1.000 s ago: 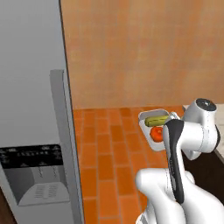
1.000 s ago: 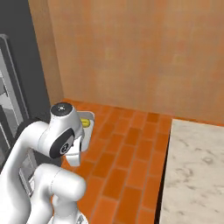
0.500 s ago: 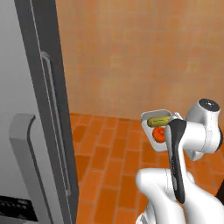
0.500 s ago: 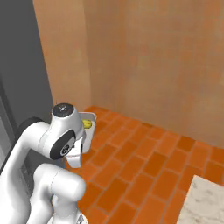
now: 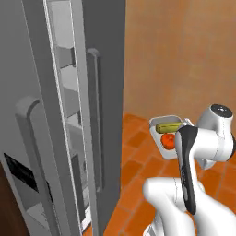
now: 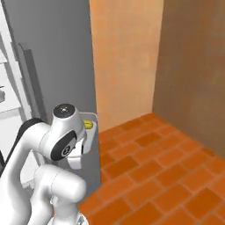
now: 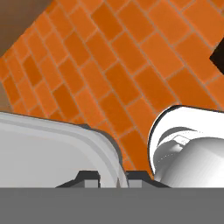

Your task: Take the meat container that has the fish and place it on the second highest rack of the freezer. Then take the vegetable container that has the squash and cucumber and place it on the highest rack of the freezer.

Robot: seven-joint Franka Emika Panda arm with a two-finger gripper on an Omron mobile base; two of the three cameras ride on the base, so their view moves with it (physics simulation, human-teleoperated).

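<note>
**Item: vegetable container** (image 5: 167, 133), white tray carrying 1 yellow-green piece and 1 red-orange piece. Location: held aloft above the brick floor (image 5: 138, 159), in front of the arm's wrist, near the freezer (image 5: 69, 115). In the hand view its white rim (image 7: 65, 140) runs between the 2 finger tips.

**Item: claw** (image 7: 111, 177). State: narrow, pinched on the container's rim; 1 tip on each side of the wall.

**Item: arm.** Pose: folded close to the base, elbow bent high, forearm roughly level, wrist turned so the hand camera looks down at the floor.

**Item: freezer.** Door (image 5: 99, 92) ajar; inner racks visible through the gap, edge-on.

**Risks, judged:**
- Edge grip on 1 wall only: tray may pivot or slip during a swing, spilling contents.
- Door opening looks narrow from this side: tray or elbow may strike the door edge.
- Rack choice: the racks are hard to count edge-on, so the wrong level is possible.
</note>
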